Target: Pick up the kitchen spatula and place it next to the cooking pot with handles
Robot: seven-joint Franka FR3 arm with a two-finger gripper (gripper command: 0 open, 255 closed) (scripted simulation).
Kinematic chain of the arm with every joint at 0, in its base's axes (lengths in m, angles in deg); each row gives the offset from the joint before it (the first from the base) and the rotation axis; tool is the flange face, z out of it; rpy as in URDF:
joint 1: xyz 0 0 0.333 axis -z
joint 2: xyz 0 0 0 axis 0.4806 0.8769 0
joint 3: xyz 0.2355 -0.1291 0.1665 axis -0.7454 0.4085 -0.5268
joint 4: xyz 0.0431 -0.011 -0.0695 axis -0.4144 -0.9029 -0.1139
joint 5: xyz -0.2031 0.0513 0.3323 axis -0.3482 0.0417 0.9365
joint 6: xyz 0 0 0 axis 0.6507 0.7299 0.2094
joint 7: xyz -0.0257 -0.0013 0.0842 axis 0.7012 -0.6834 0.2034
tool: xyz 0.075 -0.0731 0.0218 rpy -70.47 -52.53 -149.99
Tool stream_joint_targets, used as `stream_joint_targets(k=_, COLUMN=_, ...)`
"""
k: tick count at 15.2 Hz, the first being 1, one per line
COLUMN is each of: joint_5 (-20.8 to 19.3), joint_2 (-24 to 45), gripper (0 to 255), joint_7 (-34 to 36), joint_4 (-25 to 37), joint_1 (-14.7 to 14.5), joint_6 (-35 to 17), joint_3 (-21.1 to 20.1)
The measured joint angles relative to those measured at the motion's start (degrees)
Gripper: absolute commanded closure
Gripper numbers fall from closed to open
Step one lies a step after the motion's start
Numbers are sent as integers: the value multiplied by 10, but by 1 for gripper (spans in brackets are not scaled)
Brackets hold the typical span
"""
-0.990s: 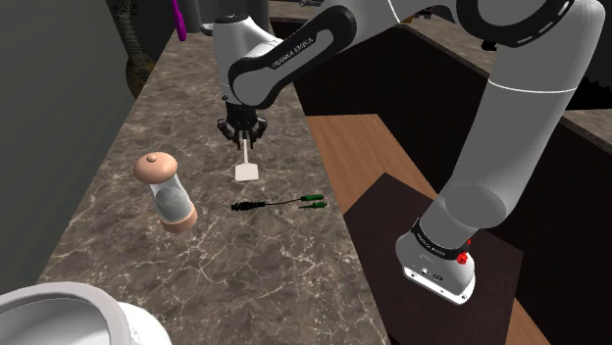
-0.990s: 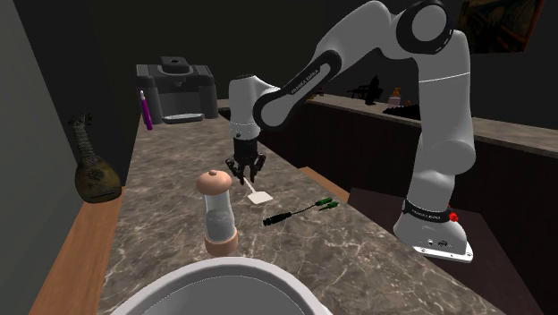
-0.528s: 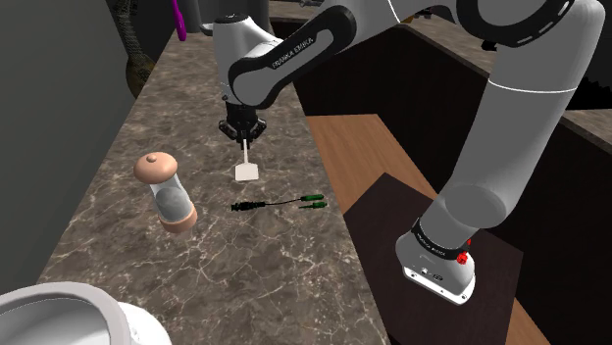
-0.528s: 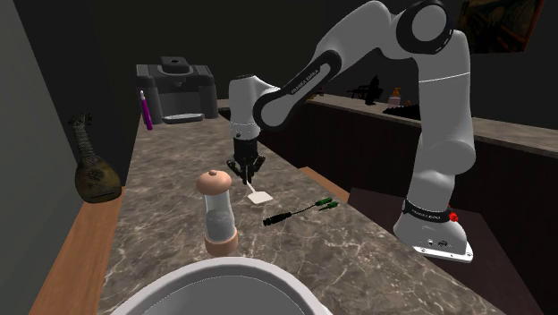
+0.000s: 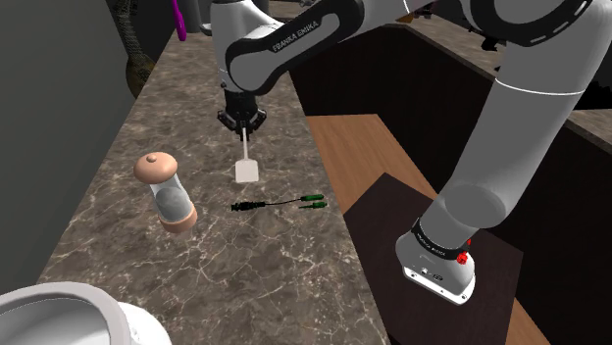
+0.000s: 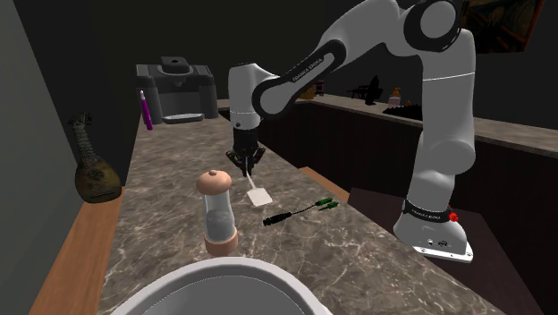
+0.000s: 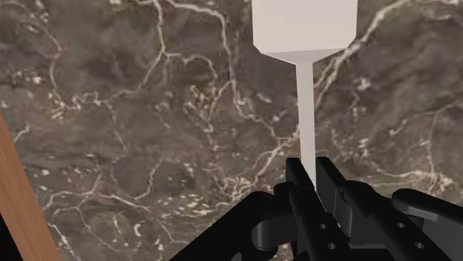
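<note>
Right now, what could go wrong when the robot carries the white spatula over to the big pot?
The pincer pinches only the thin handle, so the spatula may swing or slip out. The tan-capped jar stands between it and the pot, so the dangling blade might knock it over. The screwdriver lies close by too.

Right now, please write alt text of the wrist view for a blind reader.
The black gripper is shut on the handle of a white spatula, whose blade points away from it. Beneath lies a dark, white-veined stone countertop with brown wooden floor showing past its left edge.
</note>
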Motion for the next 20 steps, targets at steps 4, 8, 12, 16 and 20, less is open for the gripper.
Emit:
stream_joint_targets(k=4, joint_5=8, joint_2=-12, gripper=255, joint_7=-7, joint_4=18, joint_1=1, joint_6=28, joint_3=-2)
stream_joint_targets(k=8, joint_5=15, joint_2=-24, gripper=255, joint_7=-13, joint_4=33, joint_1=2, joint_6=55, joint_3=-3)
stream_joint_targets(k=12, joint_5=22, joint_2=-36, gripper=255, joint_7=-18, joint_4=51, joint_1=4, joint_6=84, joint_3=-4)
stream_joint_targets(k=16, joint_5=26, joint_2=-44, gripper=255, joint_7=-21, joint_4=72, joint_1=3, joint_6=113, joint_3=-6)
stream_joint_targets(k=20, joint_5=30, joint_2=-51, gripper=255, joint_7=-26, joint_4=95, joint_1=4, joint_6=141, joint_3=-6)
